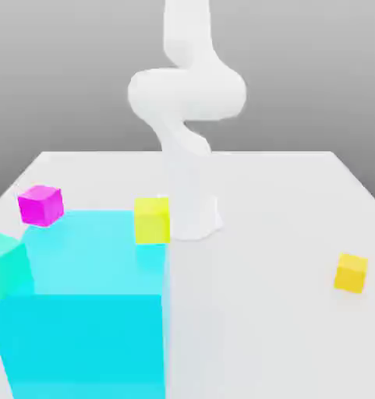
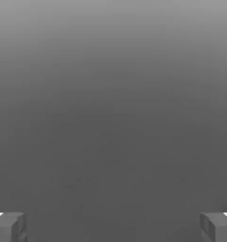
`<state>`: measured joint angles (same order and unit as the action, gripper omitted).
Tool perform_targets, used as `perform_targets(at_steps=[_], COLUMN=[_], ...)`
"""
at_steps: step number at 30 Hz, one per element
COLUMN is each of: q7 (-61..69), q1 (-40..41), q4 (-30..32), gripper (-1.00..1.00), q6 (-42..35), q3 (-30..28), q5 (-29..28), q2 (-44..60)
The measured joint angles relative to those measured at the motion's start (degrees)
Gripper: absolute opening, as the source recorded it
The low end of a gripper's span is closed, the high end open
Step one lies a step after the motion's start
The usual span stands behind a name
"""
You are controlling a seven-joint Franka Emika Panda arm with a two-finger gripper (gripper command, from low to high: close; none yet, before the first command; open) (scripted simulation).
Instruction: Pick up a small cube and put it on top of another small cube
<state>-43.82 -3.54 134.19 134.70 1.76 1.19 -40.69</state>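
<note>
Going from the exterior view's left, a teal cube (image 1: 5, 265) and a magenta cube (image 1: 40, 205) are sitting by the big cyan block (image 1: 85, 312), the lemon-yellow cube (image 1: 152, 220) is resting at its far corner, and the golden cube (image 1: 351, 273) is lying well apart on the white table (image 1: 268, 312). Against a grey backdrop my arm (image 1: 186, 101) is rising bent from its base. I am holding my gripper (image 2: 113, 227) fully spread, its 2 fingertips (image 2: 9, 226) gripping nothing.

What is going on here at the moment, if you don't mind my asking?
Nothing is being handled yet. The white arm stands at the back of the table, and its fingers are wide apart with nothing between them. The golden cube sits alone toward the exterior view's right. The lemon-yellow cube it should go on sits on top of the big cyan block.
</note>
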Motion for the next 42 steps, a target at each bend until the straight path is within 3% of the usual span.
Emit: perform_targets(at_steps=[10, 16, 21, 27, 28, 35, 42], q7=[6.90, 8.38, 5.40, -3.49, -4.47, -4.76, 4.76], q1=[-13.68, -20.30, -27.73, -36.21, -37.61, -37.87, -32.01], q4=[9.80, 15.60, 20.32, 18.88, 18.52, 18.48, 20.61], gripper=[0.00, 0.00, 0.00, 0.00, -1.00, -1.00, -1.00], q6=[11.91, 19.01, 24.84, 33.97, 35.25, 35.44, 25.90], q3=[9.75, 17.10, 20.74, 10.60, 8.91, 8.61, 15.76], q5=[3.06, 1.29, -6.06, -18.59, -19.87, -20.21, -7.41], q2=[20.87, 33.34, 44.36, 57.09, 58.72, 58.94, 46.79])
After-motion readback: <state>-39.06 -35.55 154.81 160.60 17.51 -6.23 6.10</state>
